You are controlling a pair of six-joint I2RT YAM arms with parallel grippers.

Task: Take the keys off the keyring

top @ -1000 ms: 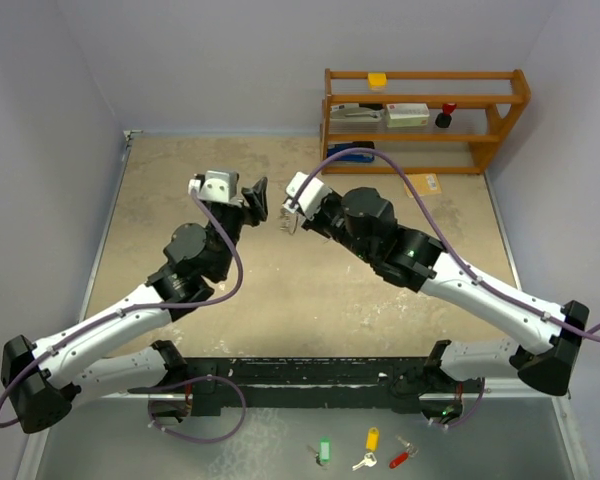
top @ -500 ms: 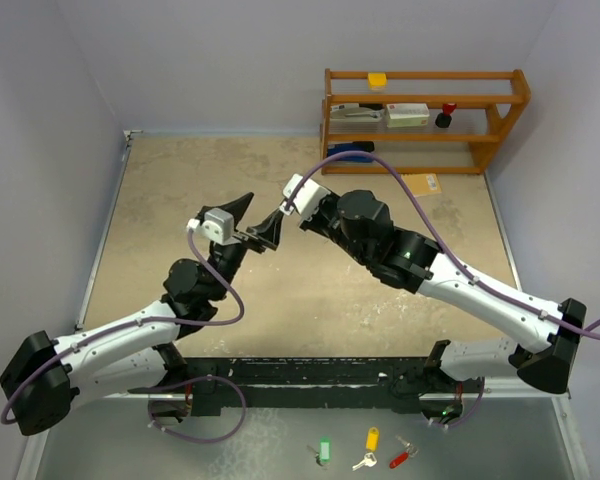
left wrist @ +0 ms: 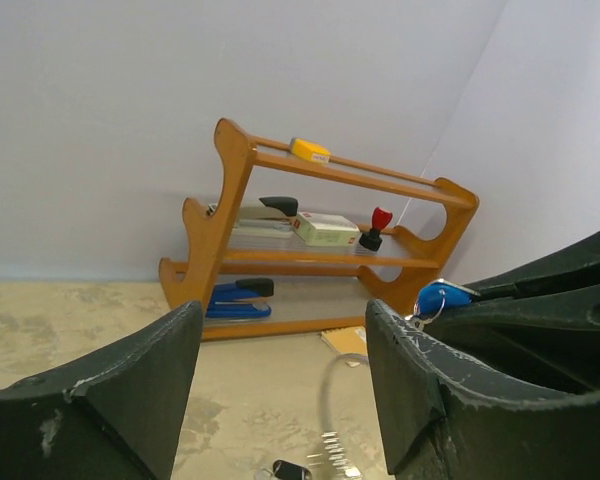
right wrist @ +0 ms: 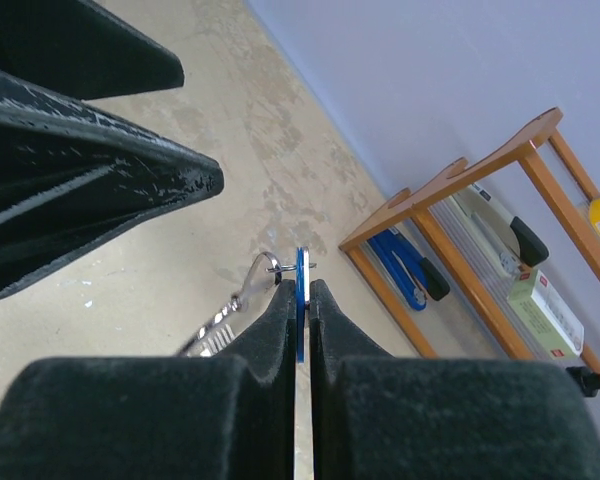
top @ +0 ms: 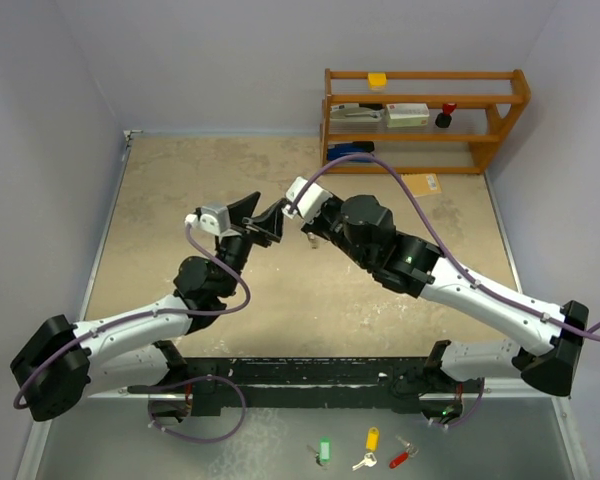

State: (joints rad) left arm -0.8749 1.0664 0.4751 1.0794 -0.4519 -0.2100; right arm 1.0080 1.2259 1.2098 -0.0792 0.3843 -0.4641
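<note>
Right claw [right wrist: 300,292] clamped tight on blue key [right wrist: 300,262], key held edge-on. Thin keyring [right wrist: 263,268] sticks out by claw tip. Silver keys [right wrist: 216,325] hang below it. All up in air over middle of worktop [top: 170,190]. Left claw [left wrist: 285,320] wide apart, tips near keyring, not touching. Shelf [top: 425,120] at far edge, well apart. Open worktop on left and near side.
</note>
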